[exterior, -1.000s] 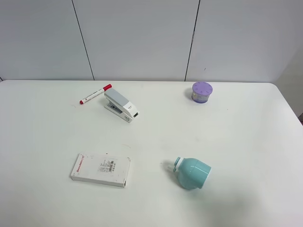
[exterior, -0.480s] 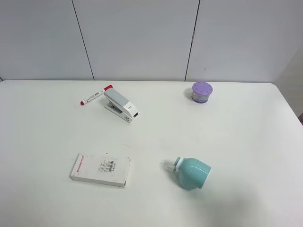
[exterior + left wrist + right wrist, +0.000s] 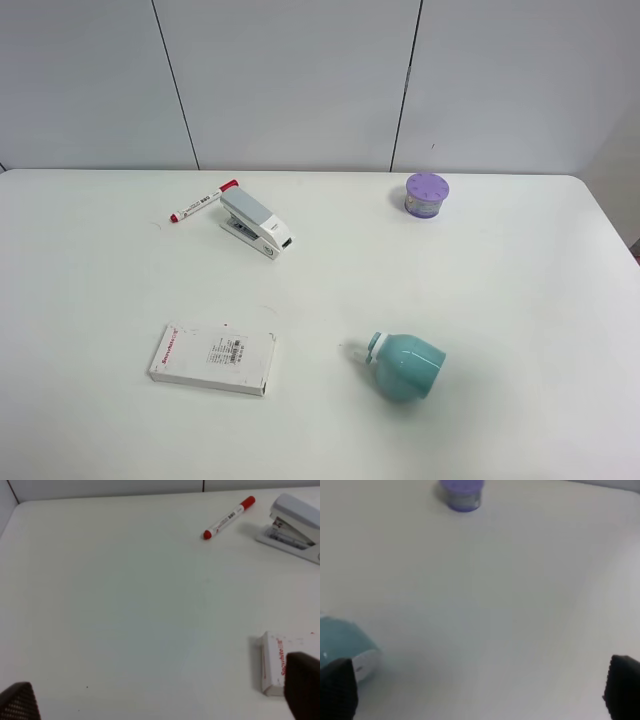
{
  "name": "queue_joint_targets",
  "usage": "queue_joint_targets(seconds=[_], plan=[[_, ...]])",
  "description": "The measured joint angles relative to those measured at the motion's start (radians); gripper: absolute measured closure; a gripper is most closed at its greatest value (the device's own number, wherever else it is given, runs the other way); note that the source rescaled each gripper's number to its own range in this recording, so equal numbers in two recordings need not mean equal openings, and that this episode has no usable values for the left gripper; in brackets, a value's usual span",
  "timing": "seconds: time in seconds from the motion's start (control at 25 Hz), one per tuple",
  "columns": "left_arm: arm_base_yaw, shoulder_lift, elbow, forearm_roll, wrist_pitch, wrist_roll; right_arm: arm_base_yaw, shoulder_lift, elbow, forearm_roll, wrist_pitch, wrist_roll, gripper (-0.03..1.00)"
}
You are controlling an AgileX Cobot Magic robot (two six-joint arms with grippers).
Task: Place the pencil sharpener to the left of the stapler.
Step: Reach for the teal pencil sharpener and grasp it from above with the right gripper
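The teal pencil sharpener (image 3: 405, 365) lies on its side on the white table, front right of centre, its white end piece pointing left. It also shows in the right wrist view as the sharpener (image 3: 342, 640), close beside one fingertip of my open right gripper (image 3: 480, 692), not between the fingers. The white stapler (image 3: 257, 226) with its grey top sits at the back left; the left wrist view shows the stapler (image 3: 295, 527) far ahead of my open, empty left gripper (image 3: 160, 700). Neither gripper appears in the exterior view.
A red-capped marker (image 3: 201, 200) lies just left of the stapler. A flat white box (image 3: 213, 359) lies front left, near the left gripper's finger (image 3: 302, 685). A small purple round container (image 3: 427, 195) stands back right. The table (image 3: 520, 290) ends at the wall behind.
The pencil sharpener's body seems to have rocked slightly in place. Nothing else has moved.
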Motion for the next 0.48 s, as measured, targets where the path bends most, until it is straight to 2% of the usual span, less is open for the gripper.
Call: queue_joint_targets(seconds=[0.2,0.48], plan=[[0.000,0.000,0.000,0.000,0.000,0.000,0.188,0.364,-0.157,0.010,0.054,-0.082,-0.03],[0.000,0.000,0.000,0.000,0.000,0.000,0.409,0.734,-0.172,-0.006,-0.018,-0.166,-0.03]])
